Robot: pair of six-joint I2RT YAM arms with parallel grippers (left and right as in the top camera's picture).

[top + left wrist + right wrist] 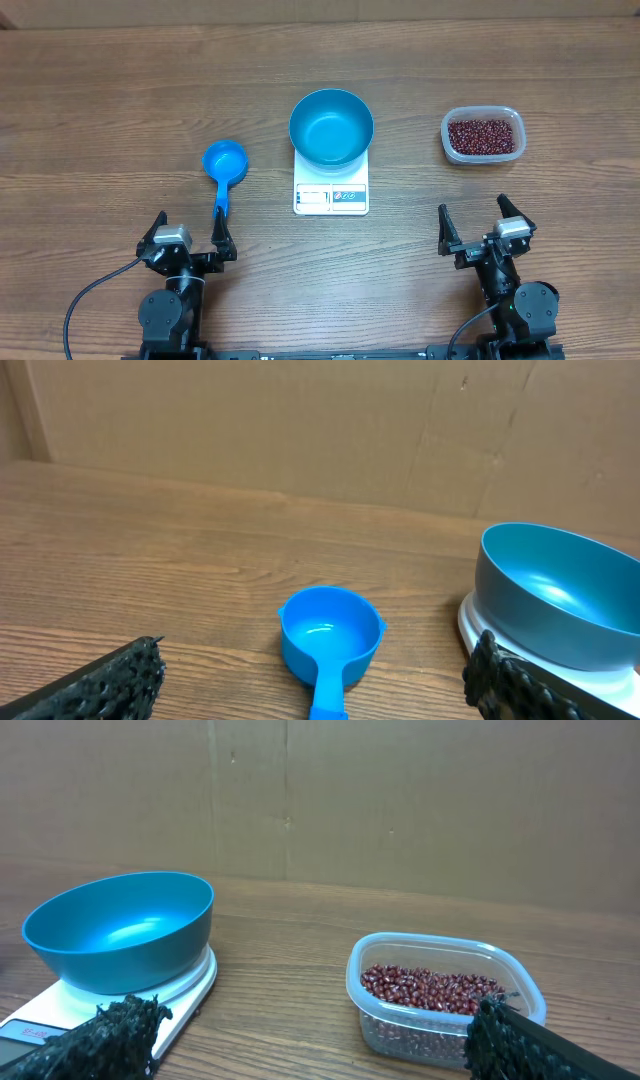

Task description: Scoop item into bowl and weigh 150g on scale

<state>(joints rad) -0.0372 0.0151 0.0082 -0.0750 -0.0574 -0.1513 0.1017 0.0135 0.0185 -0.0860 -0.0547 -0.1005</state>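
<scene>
The blue bowl (331, 126) stands empty on the white scale (331, 197) at the table's middle; both show in the wrist views too, the bowl (560, 595) (122, 930) and the scale (160, 1000). Dark red-brown beans (484, 136) (430, 988) fill a clear tub (483, 135) at the right. A small blue scoop (224, 168) (328, 638) lies left of the scale, handle toward my left gripper (188, 240) (315, 680), which is open and empty just short of it. My right gripper (485, 228) (310, 1040) is open and empty, near the table's front, below the tub.
A brown cardboard wall (300, 430) backs the wooden table (100, 100). Black cables (85, 300) trail from the arm bases at the front edge.
</scene>
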